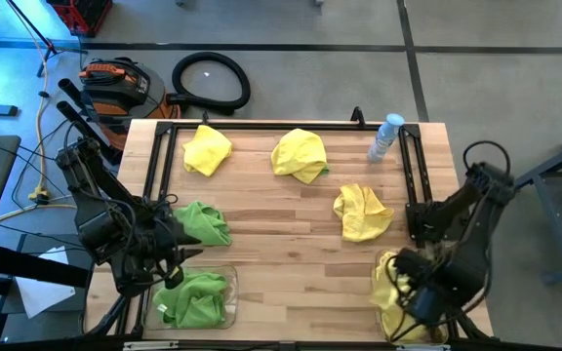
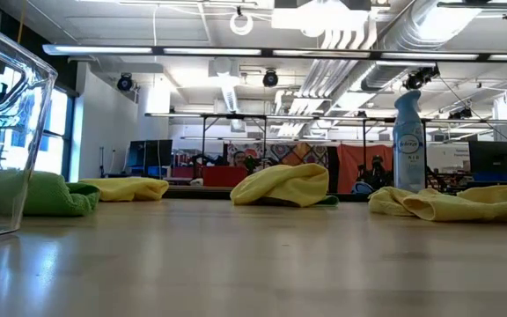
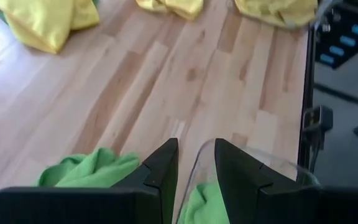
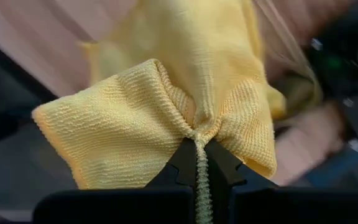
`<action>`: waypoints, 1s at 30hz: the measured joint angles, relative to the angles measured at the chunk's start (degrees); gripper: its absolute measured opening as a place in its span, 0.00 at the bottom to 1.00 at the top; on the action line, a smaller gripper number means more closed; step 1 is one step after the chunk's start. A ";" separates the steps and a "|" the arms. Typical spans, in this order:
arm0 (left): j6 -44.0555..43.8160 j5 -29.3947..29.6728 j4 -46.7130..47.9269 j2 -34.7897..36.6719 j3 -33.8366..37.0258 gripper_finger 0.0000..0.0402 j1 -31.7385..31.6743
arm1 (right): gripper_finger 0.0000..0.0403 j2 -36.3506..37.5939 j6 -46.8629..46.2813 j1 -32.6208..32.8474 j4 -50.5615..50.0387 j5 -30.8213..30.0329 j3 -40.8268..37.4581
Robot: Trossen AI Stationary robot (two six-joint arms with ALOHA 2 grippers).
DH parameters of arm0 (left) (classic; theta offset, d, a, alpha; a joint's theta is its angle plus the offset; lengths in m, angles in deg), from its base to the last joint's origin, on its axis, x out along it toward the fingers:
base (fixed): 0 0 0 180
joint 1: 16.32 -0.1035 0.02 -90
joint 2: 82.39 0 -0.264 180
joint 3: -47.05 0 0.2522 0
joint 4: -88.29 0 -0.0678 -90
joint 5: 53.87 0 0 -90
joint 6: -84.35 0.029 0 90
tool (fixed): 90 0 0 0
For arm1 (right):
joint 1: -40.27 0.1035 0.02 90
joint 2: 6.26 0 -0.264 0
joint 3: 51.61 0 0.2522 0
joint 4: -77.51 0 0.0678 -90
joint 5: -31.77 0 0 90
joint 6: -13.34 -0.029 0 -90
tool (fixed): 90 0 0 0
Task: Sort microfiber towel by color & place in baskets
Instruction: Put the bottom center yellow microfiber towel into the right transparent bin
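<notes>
The right end effector (image 4: 196, 163) pinches a soft, fuzzy yellow microfiber towel (image 4: 166, 118) by a bunched fold over the clear plastic basket (image 1: 383, 297) at the worktop's near right corner. Light and limp, it should drape; any gathered ridge serves. The left end effector (image 3: 194, 177), fingers slightly parted, hovers by the green-filled clear basket (image 1: 230, 292).

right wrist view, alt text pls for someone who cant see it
The right claw is shut on a pinched fold of a fuzzy yellow microfiber towel, which fans out to both sides and fills most of the picture. The background is blurred.
</notes>
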 joint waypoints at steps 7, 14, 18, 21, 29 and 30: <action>-0.07 5.28 -0.33 0.00 0.00 0.23 -0.02 | 0.00 8.06 -1.00 3.76 3.46 0.50 -12.55; -0.09 6.25 -0.34 -0.12 0.00 0.23 -0.80 | 0.00 10.07 2.71 3.80 23.61 -5.48 -26.44; -0.05 6.60 -0.30 -0.64 0.00 0.23 -2.23 | 0.01 9.61 3.23 3.80 33.63 -5.46 -35.05; -0.06 6.59 -0.30 -0.91 0.00 0.23 -3.43 | 0.03 9.61 2.84 3.80 38.50 -4.08 -40.34; -0.07 4.71 -0.32 -0.98 0.00 0.23 -5.70 | 0.19 9.81 3.98 3.86 41.66 -2.62 -43.42; -0.07 4.71 -0.32 -0.98 0.00 0.23 -5.87 | 0.22 9.77 4.37 3.88 41.08 -2.60 -42.91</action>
